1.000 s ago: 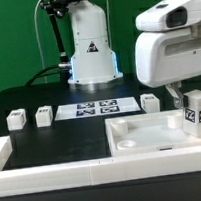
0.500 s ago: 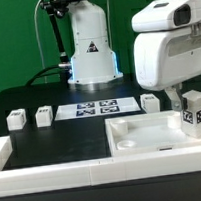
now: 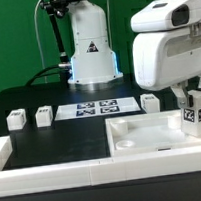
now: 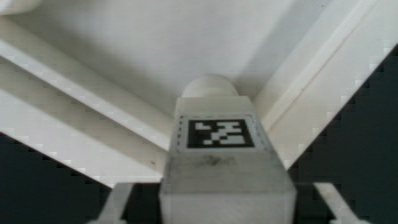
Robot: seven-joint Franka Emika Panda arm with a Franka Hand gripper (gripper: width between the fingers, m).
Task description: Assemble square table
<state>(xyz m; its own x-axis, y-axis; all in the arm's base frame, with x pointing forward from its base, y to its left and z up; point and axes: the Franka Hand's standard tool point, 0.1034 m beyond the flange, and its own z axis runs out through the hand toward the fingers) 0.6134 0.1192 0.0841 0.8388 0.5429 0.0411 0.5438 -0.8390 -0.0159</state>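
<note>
A green wall backs the black desk [image 3: 53, 144]; at the exterior view's right the claw [image 4: 226, 195] has drawn in from wide open and now clamps the held leg [image 3: 197, 113], fingers against both its flanks in the wrist view; that leg stands upright over the near right corner of the square top [image 3: 138, 143], so seating it there looks like the step in hand; two loose legs [image 3: 16, 119] wait far left, a third leg [image 3: 150, 102] sits just right of the marker board [image 3: 94, 109]; the white rail [image 3: 46, 178] lies near, right against the square top; nothing blocks the corner.
</note>
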